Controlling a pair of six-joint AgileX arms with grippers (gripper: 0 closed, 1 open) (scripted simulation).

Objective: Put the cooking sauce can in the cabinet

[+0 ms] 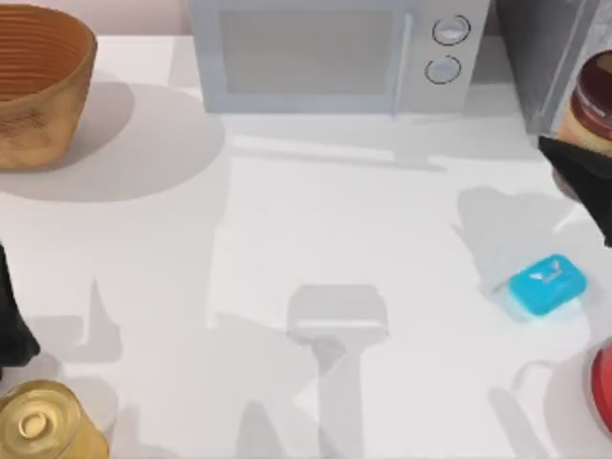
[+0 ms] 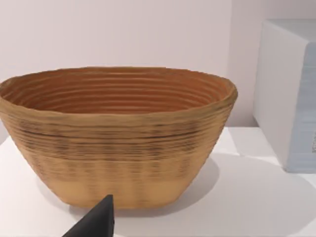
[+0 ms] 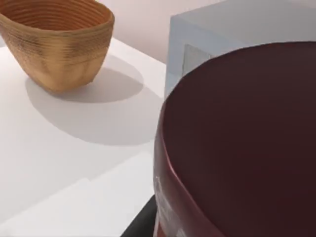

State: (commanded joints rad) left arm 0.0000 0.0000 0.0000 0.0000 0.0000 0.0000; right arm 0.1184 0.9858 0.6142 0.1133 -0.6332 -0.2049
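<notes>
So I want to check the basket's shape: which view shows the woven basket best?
The left wrist view: the woven basket sits whole, side-on. The top view cuts it off at the table's far left; the right wrist view shows it farther off.

Right gripper point(image 1: 583, 177) at the table's point(image 1: 287, 249) right edge, can point(image 1: 598, 100) touching it, cabinet point(image 1: 545, 57) just behind, microwave point(image 1: 335, 53) beside that, blue box point(image 1: 545, 284) near in front, open tabletop to its left, basket point(image 1: 38, 81) and gold can point(image 1: 48, 426) well apart

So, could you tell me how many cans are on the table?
1: a shiny gold can front left. The maroon-topped cooking sauce can at the right edge beside the grey cabinet is held up in the right gripper. Others may lie out of frame.
</notes>
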